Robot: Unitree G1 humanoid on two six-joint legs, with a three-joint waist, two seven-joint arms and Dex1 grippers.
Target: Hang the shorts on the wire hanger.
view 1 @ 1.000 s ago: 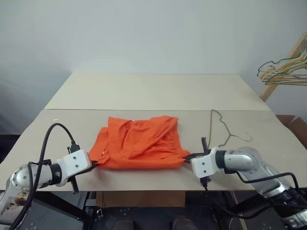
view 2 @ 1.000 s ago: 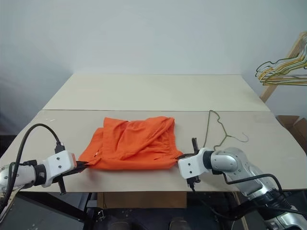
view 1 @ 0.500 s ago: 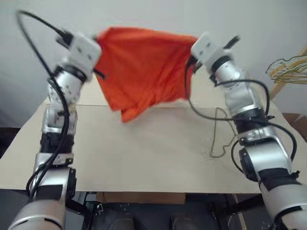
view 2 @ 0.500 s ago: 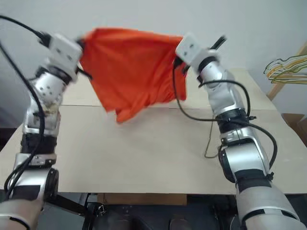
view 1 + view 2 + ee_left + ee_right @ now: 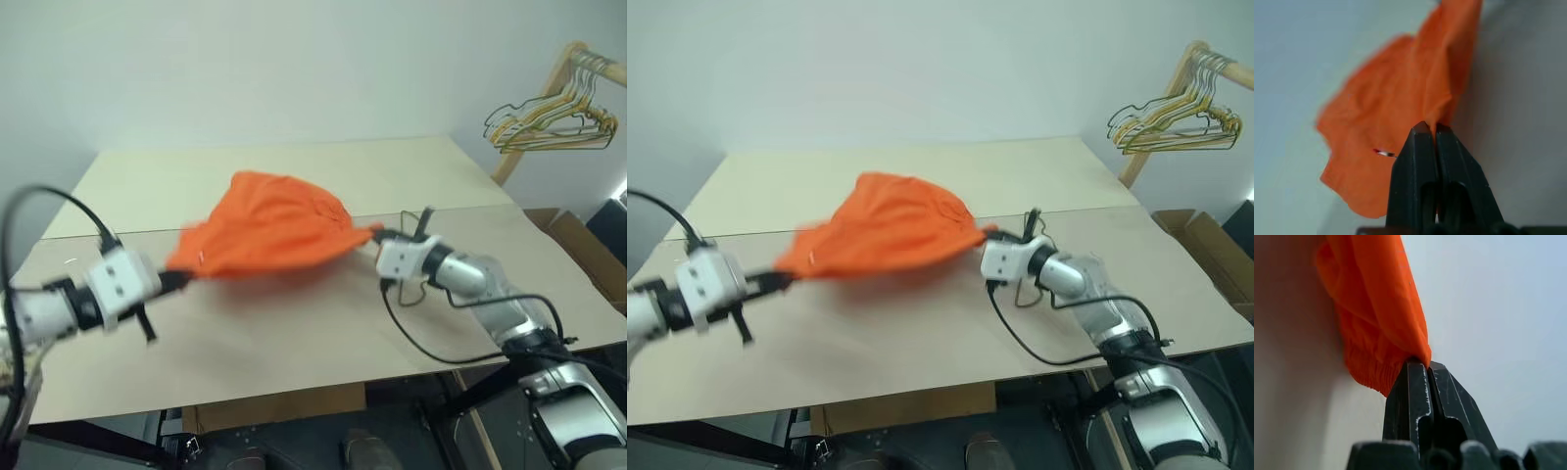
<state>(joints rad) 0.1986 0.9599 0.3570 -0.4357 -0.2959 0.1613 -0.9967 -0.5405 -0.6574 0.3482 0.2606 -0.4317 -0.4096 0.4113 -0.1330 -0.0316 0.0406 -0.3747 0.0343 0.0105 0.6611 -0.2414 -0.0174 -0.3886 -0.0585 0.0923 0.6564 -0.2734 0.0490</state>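
Left gripper [image 5: 1430, 128]: fingers clamped on one edge of the shorts [image 5: 269, 227].
Right gripper [image 5: 1422, 364]: pinched tight on the gathered waistband.
Shorts: stretched between both above the table [image 5: 294, 338].

The shorts [image 5: 269, 225] are soft matt orange cloth, gathered and ribbed along the elastic edge that my right fingers [image 5: 1420, 382] pinch. My fingers [image 5: 1422, 156] look like smooth black plastic with a dull sheen. The counter [image 5: 294, 333] is pale matt board, smooth. At far right, thin wire hangers [image 5: 544, 113] hang on a bare wooden rack [image 5: 549, 93].
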